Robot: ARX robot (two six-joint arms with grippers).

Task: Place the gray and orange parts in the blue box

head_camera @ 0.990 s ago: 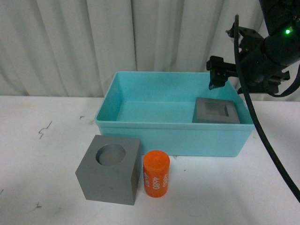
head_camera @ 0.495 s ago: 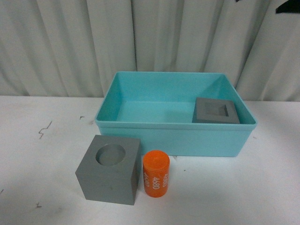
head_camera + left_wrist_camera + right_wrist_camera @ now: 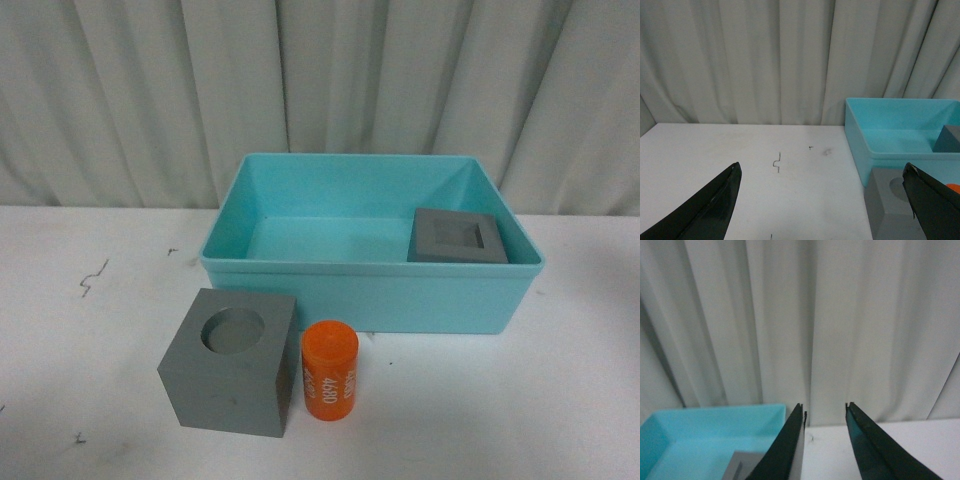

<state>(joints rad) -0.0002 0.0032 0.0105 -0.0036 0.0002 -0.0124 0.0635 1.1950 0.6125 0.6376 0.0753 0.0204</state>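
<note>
a second ago my right arm hung over the blue box (image 3: 370,290); it has since left the front view. the square-recess gray cube (image 3: 458,238) lies inside the box against its right wall, so i judge one part delivered. the round-recess gray cube (image 3: 230,365) and the orange cylinder (image 3: 330,372) stand side by side just in front of the box, outstanding. right gripper (image 3: 825,407): fingers narrowly apart, holding nothing. left gripper (image 3: 821,167): fingers wide apart, holding nothing.
</note>
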